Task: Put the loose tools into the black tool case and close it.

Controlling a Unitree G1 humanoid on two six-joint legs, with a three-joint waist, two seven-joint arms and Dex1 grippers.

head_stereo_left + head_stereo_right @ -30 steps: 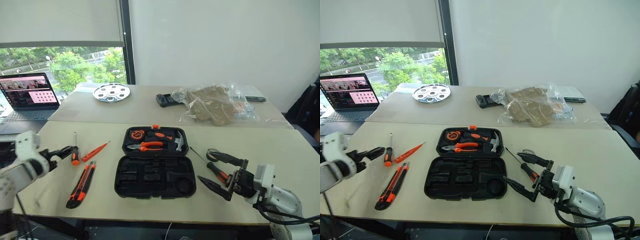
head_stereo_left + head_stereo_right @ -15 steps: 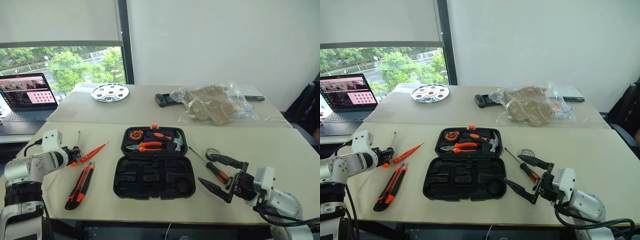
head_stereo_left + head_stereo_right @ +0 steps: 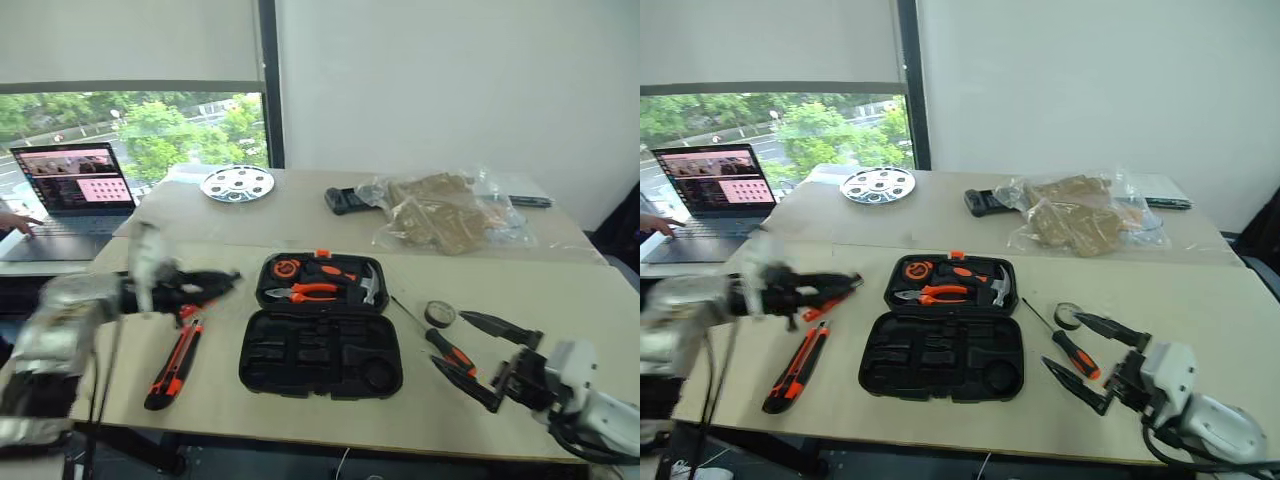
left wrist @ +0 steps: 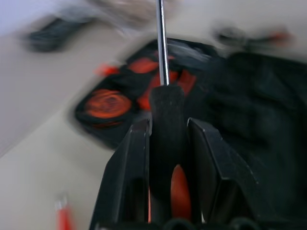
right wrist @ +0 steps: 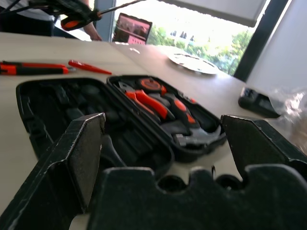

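Lifted off the table since a second ago, one black-and-orange screwdriver now rides in the left gripper, whose two fingers are clamped on its handle; the shaft points ahead toward the open tool case. That arm is blurred with motion in the head views and sits well above the tabletop, to the left of the case. Earlier the same screwdriver lay beside the slim orange tester, which remains on the table near the arm. The utility knife lies on the table left of the case.

On the right side, the right gripper hangs with its fingers spread wide apart and empty. It has drawn back slightly toward the table edge. The second screwdriver lies just beside it, and the small tape roll rests a little farther back, near the case's right side.

The case lies open flat, its lid half holding pliers, a hammer and a round orange tape measure; the near half shows empty moulded slots.

Judging by this, the first loose tool is picked and on its way; four others are still outside, and the closing step is far off.
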